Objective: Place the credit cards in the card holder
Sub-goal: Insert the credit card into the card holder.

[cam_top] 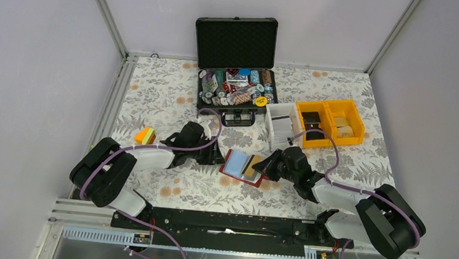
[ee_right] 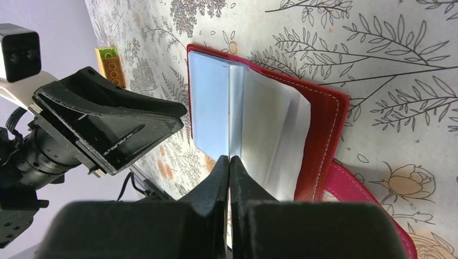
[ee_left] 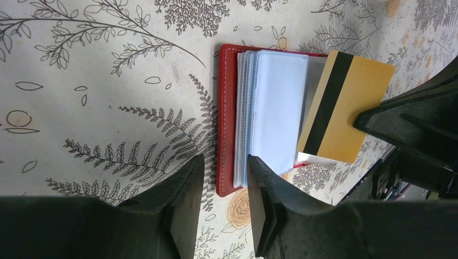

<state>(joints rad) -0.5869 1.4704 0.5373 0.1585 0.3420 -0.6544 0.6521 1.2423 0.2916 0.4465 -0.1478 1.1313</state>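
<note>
Right gripper (ee_right: pixel 229 162): jaws are pressed together on the gold card (ee_left: pixel 345 108), which is pinched by the middle of one edge only and seen edge-on from the right wrist. The card is held over the right half of the open holder (ee_left: pixel 227 108). Whether its leading edge is inside a pocket cannot be told. Left gripper (ee_left: pixel 224 163): jaws are apart and set astride the holder's left edge, with the red cover and the clear sleeves (ee_left: pixel 281 102) in the gap. One finger appears to touch the sleeves and the other is clear of the cover, so no clamp is judged to be made. The holder is laid open on the table (cam_top: pixel 161 98), between the two grippers. Risks noted: (1) with a mid-edge pinch, the card may be pivoted between the jaws once resistance is met at a pocket mouth. (2) The sleeves are limp and fanned, so the card's edge may be caught on the wrong leaf, or a leaf may be buckled. (3) If unclamped, the holder may be slid leftward by the push. (4) If several sleeves are caught when the left jaws are closed, the pocket may be pinched flat. (5) The grippers are near each other, so contact between them is possible.
</note>
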